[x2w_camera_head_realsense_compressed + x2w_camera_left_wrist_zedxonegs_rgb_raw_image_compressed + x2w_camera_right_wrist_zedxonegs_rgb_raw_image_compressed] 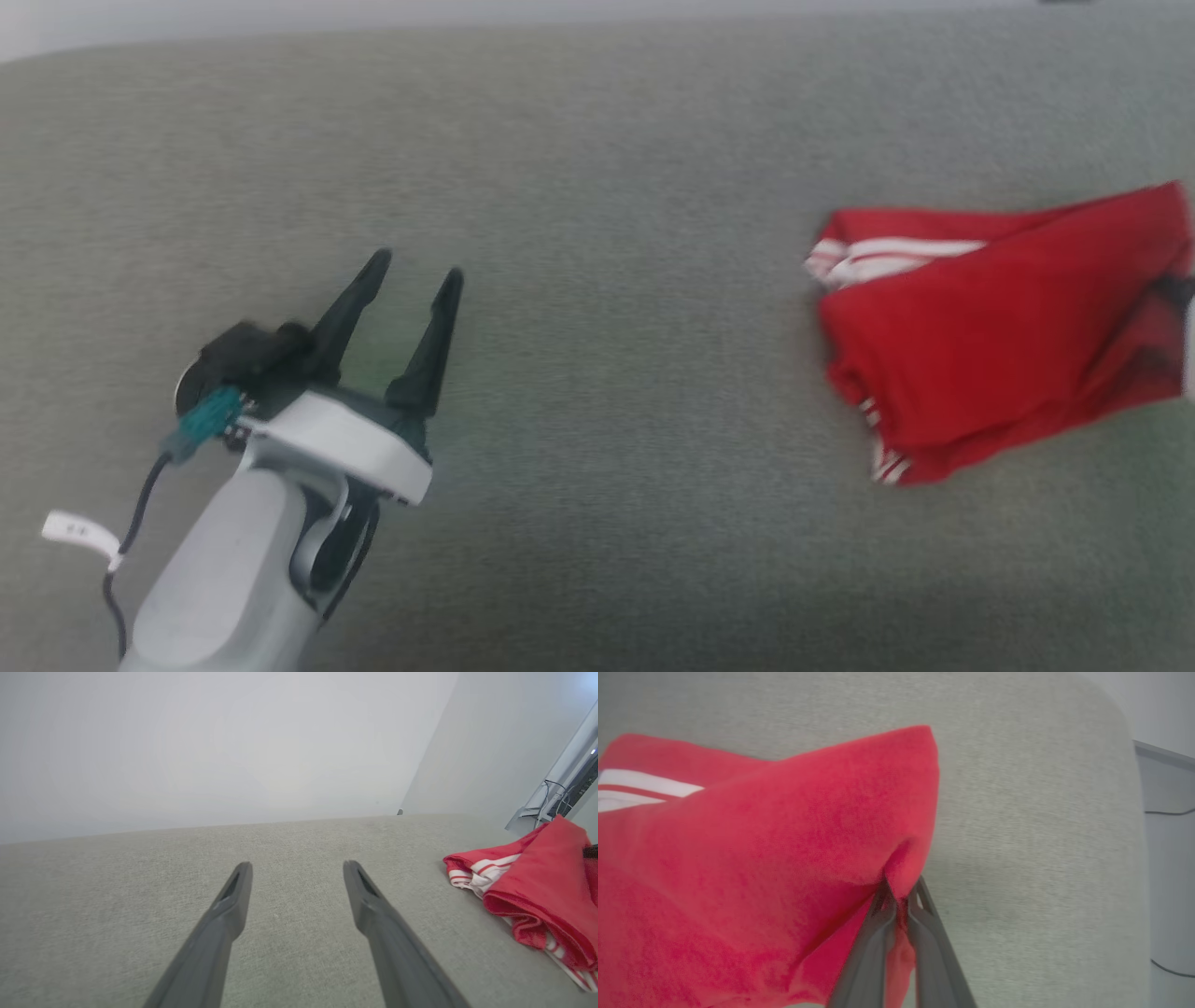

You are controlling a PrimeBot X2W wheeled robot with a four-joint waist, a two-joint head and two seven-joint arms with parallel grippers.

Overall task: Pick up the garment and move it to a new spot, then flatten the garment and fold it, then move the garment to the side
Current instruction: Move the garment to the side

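Grey fabric surface; R gripper pinching garment edge; L gripper spread.

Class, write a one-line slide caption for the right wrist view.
Right gripper, jaws shut, pinches a fold of the red jersey over the grey cloth surface.

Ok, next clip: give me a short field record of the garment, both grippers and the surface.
garment: red cloth with white striped trim, folded over in a bundle, on the robot's right
surface: grey fabric, with the garment lying on it
left gripper: open, holding nothing, well apart from the garment
right gripper: shut on a red edge of the garment, cloth pinched between its fingers
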